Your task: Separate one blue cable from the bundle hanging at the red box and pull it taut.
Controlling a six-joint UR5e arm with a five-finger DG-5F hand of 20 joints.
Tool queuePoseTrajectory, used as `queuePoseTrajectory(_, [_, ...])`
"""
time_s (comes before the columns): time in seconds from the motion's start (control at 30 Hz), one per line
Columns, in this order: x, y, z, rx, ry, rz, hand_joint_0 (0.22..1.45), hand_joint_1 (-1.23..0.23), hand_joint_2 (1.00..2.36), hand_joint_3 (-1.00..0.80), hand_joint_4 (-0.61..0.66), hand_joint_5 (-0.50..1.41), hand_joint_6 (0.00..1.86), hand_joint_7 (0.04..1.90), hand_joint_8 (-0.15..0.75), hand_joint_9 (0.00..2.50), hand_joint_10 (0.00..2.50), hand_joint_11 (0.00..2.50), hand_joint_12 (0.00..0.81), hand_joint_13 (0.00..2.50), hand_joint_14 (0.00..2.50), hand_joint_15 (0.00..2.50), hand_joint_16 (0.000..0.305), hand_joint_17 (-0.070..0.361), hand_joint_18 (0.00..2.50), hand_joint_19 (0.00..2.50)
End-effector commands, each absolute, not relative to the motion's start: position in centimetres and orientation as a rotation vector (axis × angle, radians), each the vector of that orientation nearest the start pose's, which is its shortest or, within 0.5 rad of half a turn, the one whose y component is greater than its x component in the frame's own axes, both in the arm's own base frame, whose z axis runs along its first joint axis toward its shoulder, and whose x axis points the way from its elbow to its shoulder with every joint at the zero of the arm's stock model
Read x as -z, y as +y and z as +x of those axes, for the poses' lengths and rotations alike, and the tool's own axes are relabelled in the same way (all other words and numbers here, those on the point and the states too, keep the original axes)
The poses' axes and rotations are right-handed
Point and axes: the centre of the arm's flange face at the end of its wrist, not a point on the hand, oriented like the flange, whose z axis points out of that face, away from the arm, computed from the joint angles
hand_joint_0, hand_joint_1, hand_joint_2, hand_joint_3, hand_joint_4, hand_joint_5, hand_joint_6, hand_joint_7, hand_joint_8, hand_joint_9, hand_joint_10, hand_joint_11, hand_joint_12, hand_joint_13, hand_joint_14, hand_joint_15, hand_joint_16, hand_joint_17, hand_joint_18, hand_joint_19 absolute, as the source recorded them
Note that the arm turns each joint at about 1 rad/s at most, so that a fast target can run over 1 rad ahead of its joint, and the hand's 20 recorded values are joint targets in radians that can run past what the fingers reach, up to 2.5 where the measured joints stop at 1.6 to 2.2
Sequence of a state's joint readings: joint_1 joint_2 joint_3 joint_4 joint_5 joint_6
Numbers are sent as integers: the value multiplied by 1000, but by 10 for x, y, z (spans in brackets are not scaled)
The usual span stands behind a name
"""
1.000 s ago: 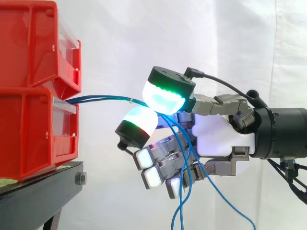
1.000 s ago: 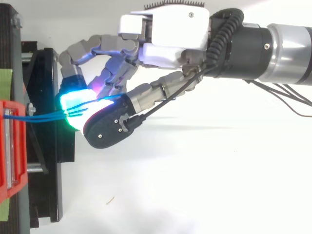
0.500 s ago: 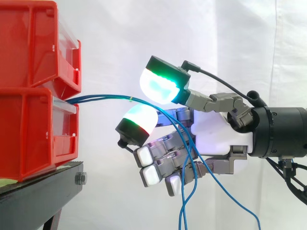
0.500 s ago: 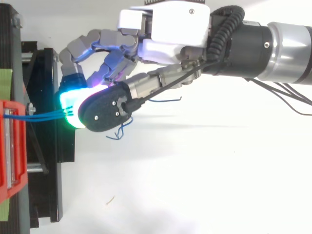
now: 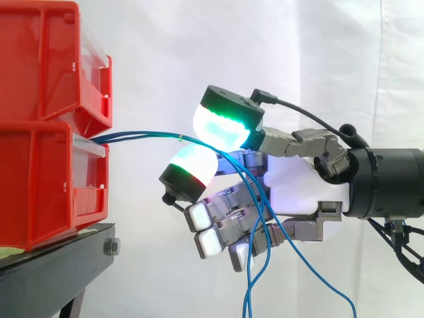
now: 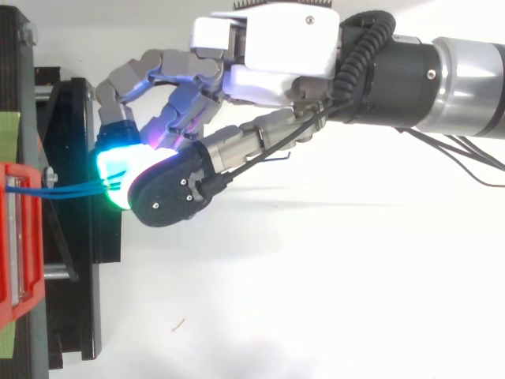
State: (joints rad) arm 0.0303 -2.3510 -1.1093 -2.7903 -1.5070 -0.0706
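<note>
Blue cables from red bin drape across the hand, possibly gripped.

A white curtain is seen behind the fingers, hanging in soft folds that are most marked beyond them at the side view's right edge. A black stand is set below the fingers and to their left, and a metal bolt is fixed in the end face turned towards them. A green strip is laid on the stand, farther from the fingers. From above, a white surface is spread beneath the fingers, and a small dark speck is seen on it, well apart from them.
</note>
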Motion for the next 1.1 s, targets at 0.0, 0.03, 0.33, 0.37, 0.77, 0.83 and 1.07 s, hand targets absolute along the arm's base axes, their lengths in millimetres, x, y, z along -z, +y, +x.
queuePoseTrajectory(0.0, [-246,-116,778,-1148,1192,1151,656,-787,1015,-302,146,-197,782,1232,321,859,24,758,355,984,20,506,50,113,1076,592])
queuePoseTrajectory(0.03, [-245,-115,778,-1149,1194,1151,668,-807,1015,-299,144,-198,784,1225,317,857,27,766,349,983,20,504,50,113,1077,584])
queuePoseTrajectory(0.33, [-245,-113,778,-1136,1182,1160,774,-906,1017,-301,124,-215,876,1240,321,928,29,1039,347,998,23,543,50,112,1078,541])
queuePoseTrajectory(0.37, [-244,-113,778,-1136,1183,1161,779,-918,1014,-337,120,-214,878,1233,321,927,30,1038,349,998,22,544,50,112,1077,531])
queuePoseTrajectory(0.77, [-244,-112,778,-1135,1182,1162,672,-935,1000,-500,128,-192,888,1251,330,959,31,1080,348,1004,23,548,48,108,1086,519])
queuePoseTrajectory(0.83, [-243,-112,778,-1134,1183,1163,630,-946,1000,-500,133,-198,884,1253,330,957,31,1076,350,1001,24,546,48,108,1085,524])
queuePoseTrajectory(1.07, [-243,-112,778,-1134,1183,1163,494,-996,1000,-500,153,-217,870,1236,334,885,25,1042,368,973,21,540,55,123,1096,509])
